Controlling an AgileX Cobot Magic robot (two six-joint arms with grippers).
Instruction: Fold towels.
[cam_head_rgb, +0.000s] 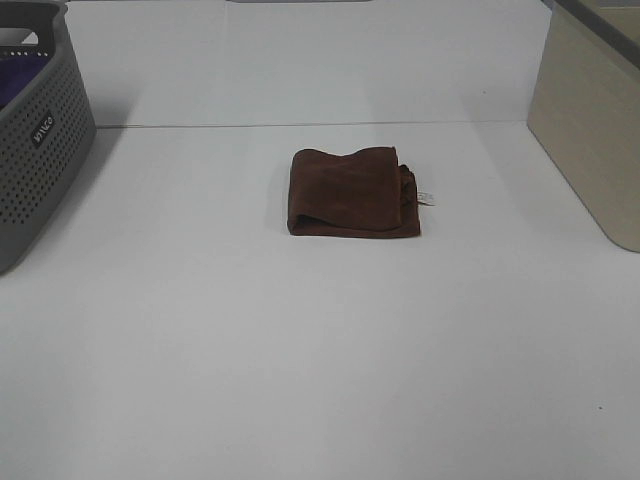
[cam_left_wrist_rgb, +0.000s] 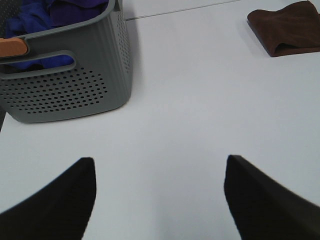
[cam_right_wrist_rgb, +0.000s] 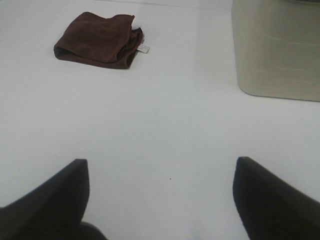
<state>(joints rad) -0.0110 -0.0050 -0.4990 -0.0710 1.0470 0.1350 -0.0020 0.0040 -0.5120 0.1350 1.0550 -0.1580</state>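
Jaws apart over bare table (cam_head_rgb: 300, 350); folded towel (cam_head_rgb: 352, 192) between basket (cam_head_rgb: 40, 150) and bin (cam_head_rgb: 590, 130).

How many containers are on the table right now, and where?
2. A grey perforated basket at the far left holding blue cloth, and a beige bin at the far right. Others may sit out of frame.

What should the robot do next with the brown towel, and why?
Probably move the right gripper toward the towel to lift it away. It already lies folded on the table, and both grippers, left too, are open, empty and well clear of it.
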